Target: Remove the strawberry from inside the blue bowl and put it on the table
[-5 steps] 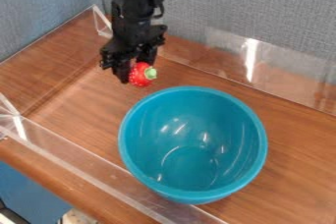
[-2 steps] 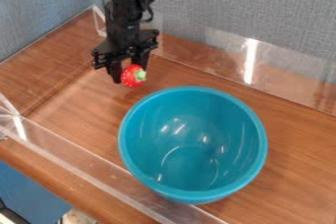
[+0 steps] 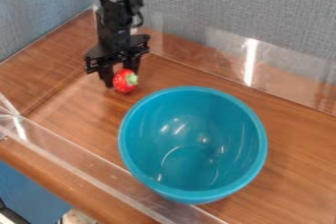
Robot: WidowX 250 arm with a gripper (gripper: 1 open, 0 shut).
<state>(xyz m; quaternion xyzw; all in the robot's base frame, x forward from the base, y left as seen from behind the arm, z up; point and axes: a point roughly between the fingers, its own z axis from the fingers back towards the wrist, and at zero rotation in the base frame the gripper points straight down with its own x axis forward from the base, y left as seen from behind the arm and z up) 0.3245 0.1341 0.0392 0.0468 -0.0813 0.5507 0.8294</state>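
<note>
The strawberry (image 3: 125, 81) is out of the bowl (image 3: 194, 143) and sits low between the fingers of the claw (image 3: 118, 71), at or just above the table (image 3: 53, 71), up and to the left of the bowl's rim. Whether it already touches the wood cannot be told from this view. The claw is partly closed, its jaws pinching the berry from both sides, pointing nearly straight down.

Compared with a second ago, the arm has carried the berry leftward and downward: earlier it hung higher and nearer the bowl's far edge, now it is clear of the rim and close to the tabletop. The grip looks unchanged through that move.

That puts the task near its end. The bowl is empty, its inside bare and glossy, and the berry is over open wood with the clear wall (image 3: 66, 31) behind it. What remains, by the look of it, is to settle the berry on the surface and spread the jaws. A round toy could roll a little on release.
</note>
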